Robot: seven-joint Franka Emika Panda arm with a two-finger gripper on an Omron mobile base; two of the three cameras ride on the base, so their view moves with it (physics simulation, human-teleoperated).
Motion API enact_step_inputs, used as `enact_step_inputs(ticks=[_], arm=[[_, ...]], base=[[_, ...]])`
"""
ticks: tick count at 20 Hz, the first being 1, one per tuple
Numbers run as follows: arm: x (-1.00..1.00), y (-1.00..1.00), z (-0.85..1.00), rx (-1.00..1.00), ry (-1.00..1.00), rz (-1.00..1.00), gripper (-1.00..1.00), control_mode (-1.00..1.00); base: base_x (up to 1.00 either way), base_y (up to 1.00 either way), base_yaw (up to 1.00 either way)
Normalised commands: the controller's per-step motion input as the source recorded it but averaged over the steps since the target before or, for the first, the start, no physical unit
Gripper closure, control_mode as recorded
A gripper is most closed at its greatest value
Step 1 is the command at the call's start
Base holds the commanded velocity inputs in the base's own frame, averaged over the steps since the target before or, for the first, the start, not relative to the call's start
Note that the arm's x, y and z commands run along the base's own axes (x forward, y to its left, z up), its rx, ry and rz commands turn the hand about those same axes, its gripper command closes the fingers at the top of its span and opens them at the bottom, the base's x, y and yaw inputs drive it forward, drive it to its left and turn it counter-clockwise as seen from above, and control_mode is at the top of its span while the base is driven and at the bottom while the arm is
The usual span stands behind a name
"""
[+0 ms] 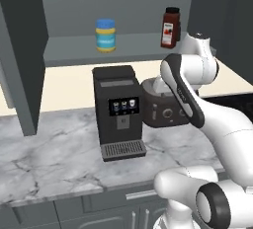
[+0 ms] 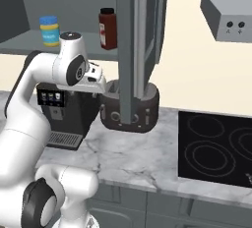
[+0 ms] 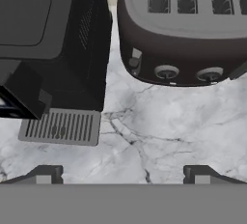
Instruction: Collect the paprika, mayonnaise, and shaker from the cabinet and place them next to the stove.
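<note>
The mayonnaise (image 1: pixel 105 35) (image 2: pixel 48 30), a blue-lidded jar, stands on the shelf of the open cabinet (image 1: pixel 133 46). The dark-red paprika (image 1: pixel 170 27) (image 2: pixel 108 28) stands further right on the same shelf. The shaker is out of view. My gripper (image 3: pixel 123 175) (image 2: pixel 102 85) hangs below the shelf, pointing down at the marble counter between a coffee machine and a toaster. Its fingertips (image 3: pixel 44 174) stand wide apart, open, with nothing between them. The stove (image 2: pixel 216 153) lies flush in the counter to the right.
A black coffee machine (image 1: pixel 118 109) (image 3: pixel 48 49) and a dark four-slot toaster (image 1: pixel 163 108) (image 3: pixel 185 30) stand under the cabinet. The open cabinet door (image 2: pixel 140 50) with its bar handle juts out in front of the toaster. A range hood (image 2: pixel 226 11) hangs over the stove.
</note>
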Motion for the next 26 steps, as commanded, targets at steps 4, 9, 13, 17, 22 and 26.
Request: enact_step_inputs(ticks=[4,9,13,17,22,26], arm=[[0.0,0.0,0.0,0.0,0.0,0.0,-1.0,1.0],[0.0,0.0,0.0,0.0,0.0,0.0,-1.0,1.0],[0.0,0.0,0.0,0.0,0.0,0.0,-1.0,1.0],[0.0,0.0,0.0,0.0,0.0,0.0,-1.0,1.0],[0.0,0.0,0.0,0.0,0.0,0.0,-1.0,1.0],[0.0,0.0,0.0,0.0,0.0,0.0,-1.0,1.0]], base=[[0.45,-0.31,0.0],[0.01,-0.49,-0.03],[-0.09,-0.4,-0.08],[-0.02,-0.37,-0.12],[0.31,-0.15,-0.05],[0.59,-0.03,0.0]])
